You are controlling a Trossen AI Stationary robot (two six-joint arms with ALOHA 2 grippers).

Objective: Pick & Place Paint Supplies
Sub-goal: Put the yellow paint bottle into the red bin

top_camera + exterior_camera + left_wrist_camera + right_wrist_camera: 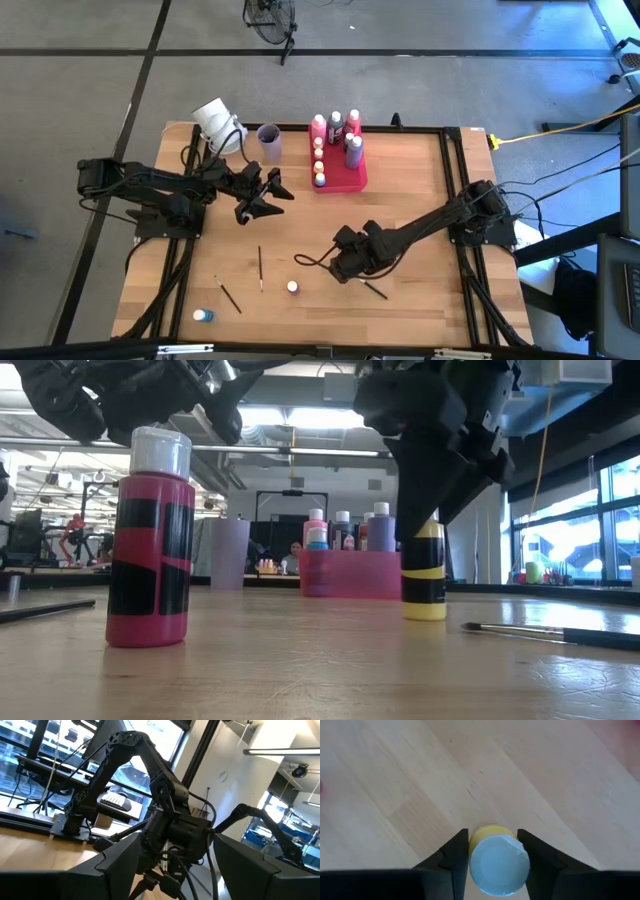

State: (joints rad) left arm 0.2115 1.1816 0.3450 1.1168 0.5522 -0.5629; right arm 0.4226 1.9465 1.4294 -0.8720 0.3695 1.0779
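A yellow paint bottle (424, 580) with a pale cap (499, 865) stands upright on the table. My right gripper (495, 855) comes down over it and is shut on it; in the high view the gripper (342, 266) hides the bottle. A pink bottle (292, 287) stands near the front, and a blue one (203, 316) lies at the front left. Thin brushes (260, 268) (229, 296) (375, 290) lie flat on the wood. My left gripper (266, 195) hangs open above the table's left half, holding nothing. My right gripper pinches the yellow bottle at its top, one finger (456, 854) on each side of the cap (472, 857). The fingers come steeply from above, slanting down. The bottle stands upright with its base (424, 615) on the table.
A pink-red tray (352, 178) holding several bottles stands at the far middle, with a lilac cup (268, 142) and a white object (218, 122) to its left. The pink bottle (150, 550) stands close to the low camera. A brush (560, 632) lies right of the yellow bottle.
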